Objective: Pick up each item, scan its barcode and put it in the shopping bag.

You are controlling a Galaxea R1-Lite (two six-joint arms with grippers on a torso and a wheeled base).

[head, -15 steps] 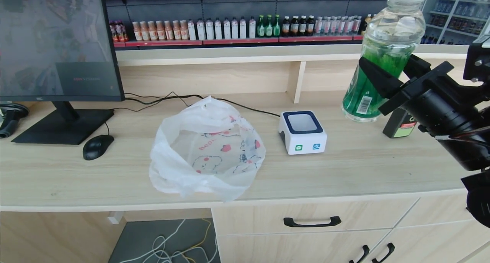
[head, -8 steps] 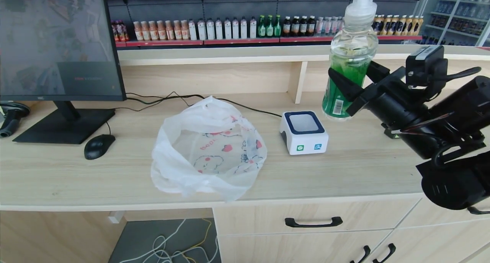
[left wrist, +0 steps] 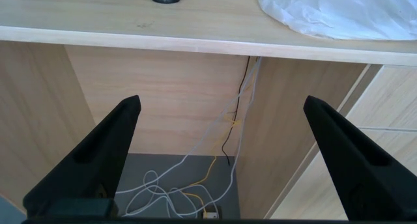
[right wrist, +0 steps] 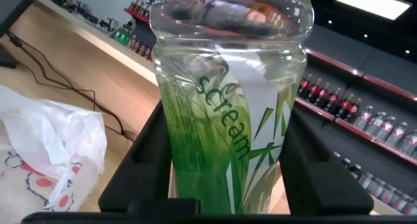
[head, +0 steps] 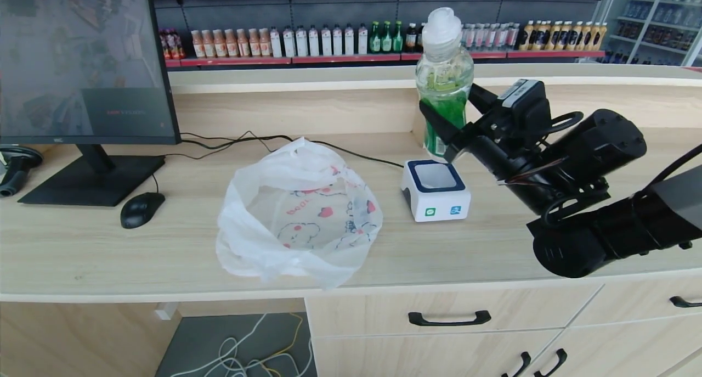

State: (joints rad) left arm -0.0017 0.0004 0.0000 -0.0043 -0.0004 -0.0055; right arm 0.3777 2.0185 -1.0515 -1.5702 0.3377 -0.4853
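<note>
One bottle (head: 443, 86), nearly full and so probably fairly heavy, is held upright in the air just behind and above the scanner (head: 435, 189), with the right gripper (head: 454, 113) clenched round its green-labelled lower body. Its smooth, rounded plastic looks slippery and would likely give a little when squeezed, so the labelled waist seems the soundest hold, firm enough that it cannot twist when tipped for the barcode. The left gripper (left wrist: 221, 103) hangs with jaws spread wide, empty, below the counter (head: 493, 240) edge.
</note>
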